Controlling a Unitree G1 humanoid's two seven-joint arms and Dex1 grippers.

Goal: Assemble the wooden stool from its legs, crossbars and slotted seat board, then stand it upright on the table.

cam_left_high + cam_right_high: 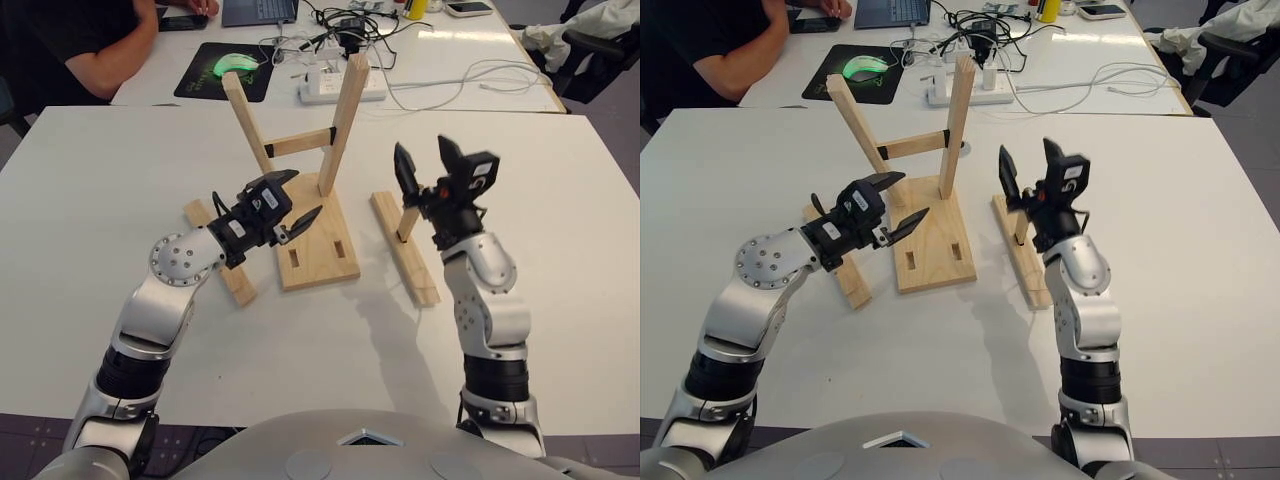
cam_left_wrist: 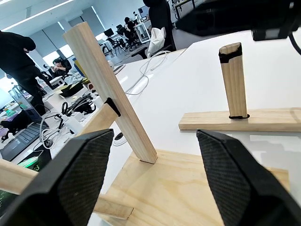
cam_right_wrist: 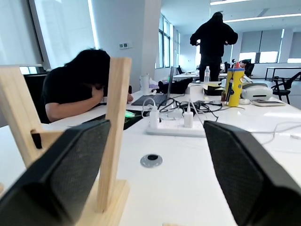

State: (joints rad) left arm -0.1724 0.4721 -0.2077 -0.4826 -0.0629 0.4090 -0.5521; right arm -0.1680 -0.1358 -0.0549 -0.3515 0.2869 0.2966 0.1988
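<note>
Right now I see the seat board [image 1: 320,250] lying flat in the middle of the white surface [image 1: 110,190]. Two legs stand in it at its far end. The left leg [image 1: 247,122] leans away to the left and the right leg [image 1: 343,120] is nearer to upright. A short crossbar [image 1: 298,143] joins them about halfway up. Two slots at the near end of the board are still open.

Just beside the board on the right lies a flat wooden bar [image 1: 412,262], apart from the board, with a short peg [image 1: 408,224] standing in it. On the left side another wooden bar [image 1: 238,285] lies flat, partly hidden under my left arm.

My left gripper [image 1: 303,193] hangs over the left edge of the board, close to the foot of the legs, with its fingers wide apart and nothing between them. My right gripper [image 1: 421,150] is above the right bar, near the peg, with fingers pointing forward, also spread wide and holding nothing.

Farther back, on the next desk, I can see a power strip [image 1: 330,85], some cables and a mouse [image 1: 238,64] on a dark pad.
</note>
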